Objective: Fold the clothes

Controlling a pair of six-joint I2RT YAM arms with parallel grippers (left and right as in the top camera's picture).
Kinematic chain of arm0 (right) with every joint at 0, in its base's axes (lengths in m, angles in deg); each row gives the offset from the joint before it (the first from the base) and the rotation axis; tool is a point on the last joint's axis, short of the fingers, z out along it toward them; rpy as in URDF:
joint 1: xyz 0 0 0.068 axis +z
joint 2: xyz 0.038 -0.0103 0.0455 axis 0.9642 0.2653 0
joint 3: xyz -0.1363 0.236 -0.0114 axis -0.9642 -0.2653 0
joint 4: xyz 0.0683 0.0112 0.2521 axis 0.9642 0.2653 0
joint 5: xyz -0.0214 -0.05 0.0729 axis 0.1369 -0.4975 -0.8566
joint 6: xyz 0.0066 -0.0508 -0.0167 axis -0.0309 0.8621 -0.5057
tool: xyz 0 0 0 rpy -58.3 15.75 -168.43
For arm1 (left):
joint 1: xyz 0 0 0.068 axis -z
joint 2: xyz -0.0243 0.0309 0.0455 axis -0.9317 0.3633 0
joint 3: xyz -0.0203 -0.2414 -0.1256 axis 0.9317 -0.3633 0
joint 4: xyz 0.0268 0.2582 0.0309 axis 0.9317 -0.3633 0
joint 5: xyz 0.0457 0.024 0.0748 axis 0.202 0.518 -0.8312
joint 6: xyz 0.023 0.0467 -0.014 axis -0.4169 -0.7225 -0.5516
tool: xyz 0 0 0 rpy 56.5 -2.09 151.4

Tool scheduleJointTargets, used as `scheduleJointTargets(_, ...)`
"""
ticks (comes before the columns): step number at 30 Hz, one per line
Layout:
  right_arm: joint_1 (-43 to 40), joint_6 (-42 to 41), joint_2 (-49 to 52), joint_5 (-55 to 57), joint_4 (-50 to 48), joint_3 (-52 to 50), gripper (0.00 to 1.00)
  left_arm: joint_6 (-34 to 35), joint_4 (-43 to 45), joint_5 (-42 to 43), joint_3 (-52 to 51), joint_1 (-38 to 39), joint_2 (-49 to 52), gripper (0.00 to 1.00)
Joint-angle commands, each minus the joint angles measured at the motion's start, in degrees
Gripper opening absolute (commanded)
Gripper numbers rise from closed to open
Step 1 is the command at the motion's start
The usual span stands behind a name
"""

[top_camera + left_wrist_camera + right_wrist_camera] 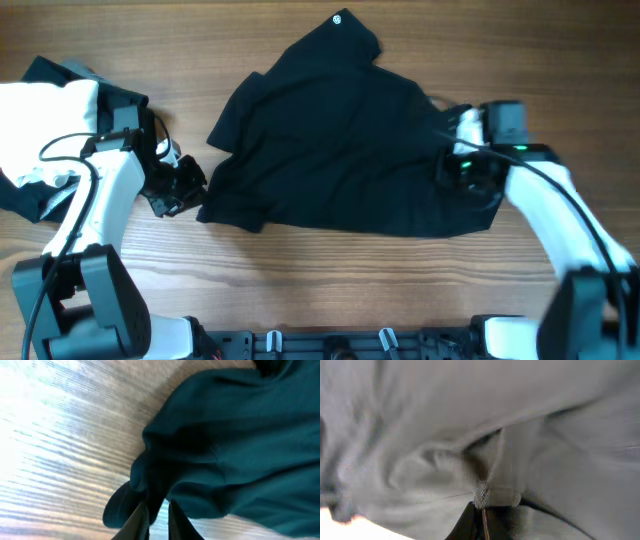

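Shirt: the black shirt is lying crumpled in the mid of the table, btwn the two arms.
Other clothes: a white & black pile is sitting at the far left, apart from the shirt.
L tool: the left gripper is at the shirt's near-left corner, jaws still slightly open, not yet pinching the cloth.
R tool: the right gripper is pinching the shirt's right edge, jaws all the way shut on a fold.
Feel: prob. light, soft & floppy; it is bunching up, so it is likely sagging when lifted. Not breakable.
Where to hold: corners & hems are looking best, not the thick mid.
Pointing: the end w/ the small round white mark is pointing to the far side; the long way is running left-right, a bit tilted.
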Motion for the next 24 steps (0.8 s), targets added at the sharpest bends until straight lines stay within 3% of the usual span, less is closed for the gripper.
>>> scheduleJointTargets(1, -6.1, -2.4, -10.8, 10.9, 4.4, 7.3, 0.04, -2.8, -1.6, 3.0, 2.7, -0.2, -0.8, 0.15)
scheduleJointTargets(6, -14.6, -1.7, -20.1, 12.2, 8.6, 12.8, 0.04, -5.7, -2.4, 3.7, 3.4, -0.2, -0.7, 0.29)
scheduleJointTargets(11, -15.8, -1.4, -22.7, 8.8, 12.1, 13.0, 0.04, -5.9, -2.3, 7.1, 3.3, 1.5, -0.7, 0.39)
scheduleJointTargets(19, -15.8, -1.7, -17.1, 9.8, 13.1, 13.0, 0.04, -8.4, 5.2, 11.1, 3.3, 19.1, -0.3, 0.5)
scheduleJointTargets(21, -15.8, -1.7, -15.7, 9.8, 13.2, 13.0, 0.04, -5.8, 8.3, 9.9, 3.3, 24.5, 0.6, 0.57)
scheduleJointTargets(24, -15.8, -1.7, -13.9, 9.8, 13.3, 13.0, 0.04, 0.5, 13.4, 7.9, 3.3, 32.1, 3.6, 0.61)
